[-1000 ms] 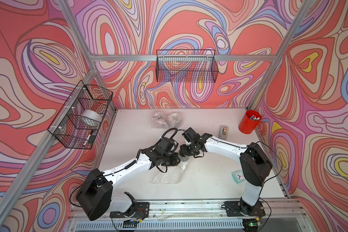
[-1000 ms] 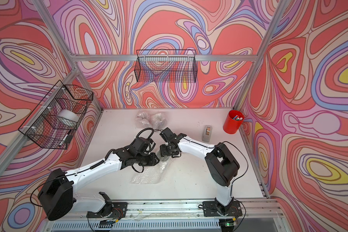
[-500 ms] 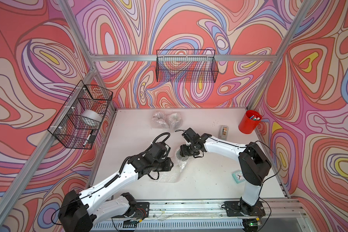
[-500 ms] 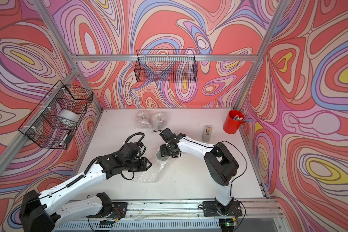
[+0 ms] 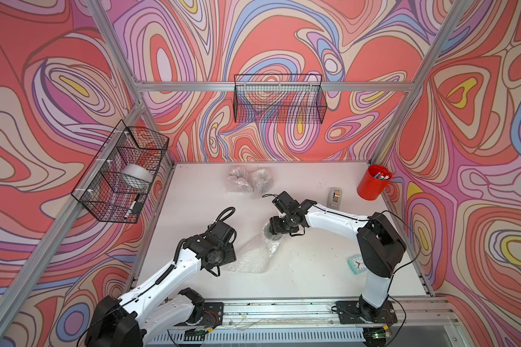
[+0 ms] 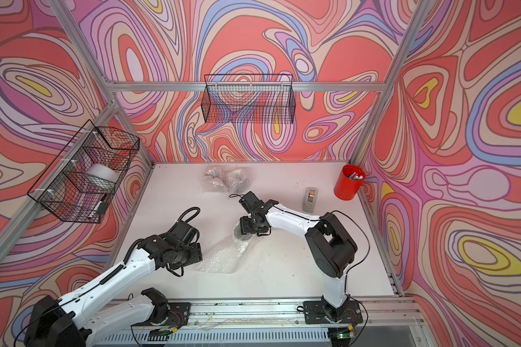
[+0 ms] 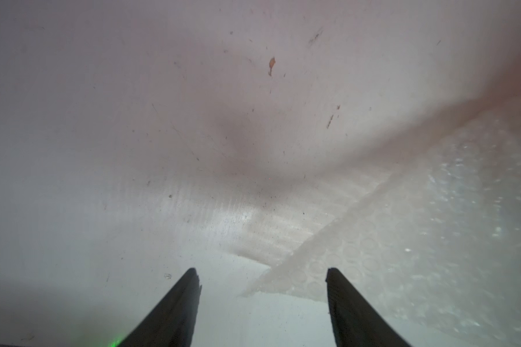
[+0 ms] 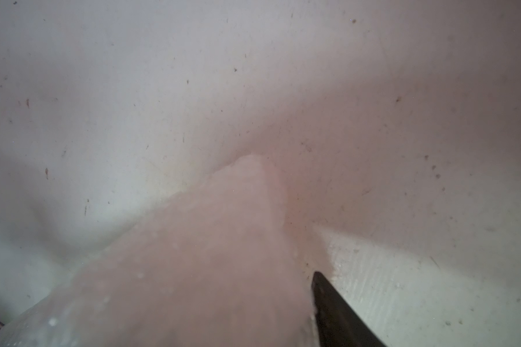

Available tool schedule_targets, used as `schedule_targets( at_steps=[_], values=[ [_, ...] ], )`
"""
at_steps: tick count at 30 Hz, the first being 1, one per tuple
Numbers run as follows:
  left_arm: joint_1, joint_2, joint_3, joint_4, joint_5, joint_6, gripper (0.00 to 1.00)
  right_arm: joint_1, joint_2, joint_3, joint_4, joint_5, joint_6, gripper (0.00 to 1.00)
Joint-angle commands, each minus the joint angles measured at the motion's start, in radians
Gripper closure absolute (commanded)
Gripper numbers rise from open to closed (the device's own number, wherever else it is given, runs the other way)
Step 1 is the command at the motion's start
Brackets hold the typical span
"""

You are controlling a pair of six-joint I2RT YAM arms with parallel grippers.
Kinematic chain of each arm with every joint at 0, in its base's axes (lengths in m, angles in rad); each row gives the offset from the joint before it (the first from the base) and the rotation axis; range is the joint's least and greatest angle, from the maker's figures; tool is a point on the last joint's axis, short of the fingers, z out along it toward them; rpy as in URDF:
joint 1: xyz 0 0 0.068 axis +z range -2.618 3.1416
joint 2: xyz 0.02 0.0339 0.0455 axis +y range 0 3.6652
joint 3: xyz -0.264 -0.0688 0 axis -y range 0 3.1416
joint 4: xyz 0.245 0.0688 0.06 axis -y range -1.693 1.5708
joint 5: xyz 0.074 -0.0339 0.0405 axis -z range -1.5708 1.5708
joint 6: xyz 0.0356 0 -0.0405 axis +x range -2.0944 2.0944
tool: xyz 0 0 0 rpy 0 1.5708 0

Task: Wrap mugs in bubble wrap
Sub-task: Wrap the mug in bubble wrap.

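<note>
The right gripper (image 5: pixel 276 232) is reaching down onto a mug (image 5: pixel 267 232) sitting near the middle of the scuffed white table (image 5: pixel 313 270). The mug's rounded greyish rim is peeking out from a sleeve of the bubble wrap sheet (image 5: pixel 253 255). In the right wrist view one dark tapered finger (image 8: pixel 337 312) is pressing against the side of that soft, pinkish, dimpled bulk while the other finger is hiding behind it, so this claw is clamping the wrapped mug. From there the sheet is trailing toward the left arm as a crinkled, glittering, translucent tongue lying on the tabletop. The left gripper (image 7: pixel 260 272) is hovering low over the sheet's corner, its two dark wedge-shaped fingers standing well apart with nothing gripped between them. Flat round bubbles are showing just beyond the tips. At the back of the table two crumpled bundles (image 5: pixel 237 180) of the same wrap are sitting side by side. A glossy red cylindrical pen cup (image 5: pixel 373 181) is standing in the far right corner, with a grey tape dispenser (image 5: pixel 335 198) near it. A small mint-green clock (image 5: pixel 357 263) is lying beside the right arm.
</note>
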Motion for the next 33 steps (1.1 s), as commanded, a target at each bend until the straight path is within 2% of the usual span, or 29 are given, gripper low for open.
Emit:
schedule_targets(
  at_steps=[1, 7, 10, 16, 24, 30, 33],
  values=[
    [0.003, 0.03, -0.028, 0.049, 0.069, 0.031, 0.26, -0.003, 0.016, -0.021, 0.007, 0.011, 0.003, 0.34],
    [0.002, 0.057, -0.067, 0.096, 0.11, 0.038, 0.23, -0.004, 0.016, -0.029, 0.008, 0.008, 0.005, 0.34],
    [0.002, 0.096, -0.077, 0.11, 0.119, 0.037, 0.27, -0.002, 0.023, -0.023, 0.005, 0.005, 0.005, 0.34],
    [0.002, 0.125, -0.107, 0.162, 0.166, 0.027, 0.4, -0.003, 0.029, -0.017, 0.003, 0.003, 0.005, 0.35],
    [0.002, 0.102, -0.176, 0.226, 0.227, 0.008, 0.67, -0.002, 0.037, -0.015, -0.005, -0.003, -0.013, 0.35],
    [0.002, 0.02, -0.145, 0.213, 0.242, 0.013, 0.87, -0.002, 0.035, -0.015, -0.011, 0.007, -0.031, 0.36],
    [0.001, -0.048, -0.08, 0.166, 0.241, 0.027, 0.92, -0.001, 0.034, -0.012, -0.019, 0.009, -0.055, 0.36]
  ],
)
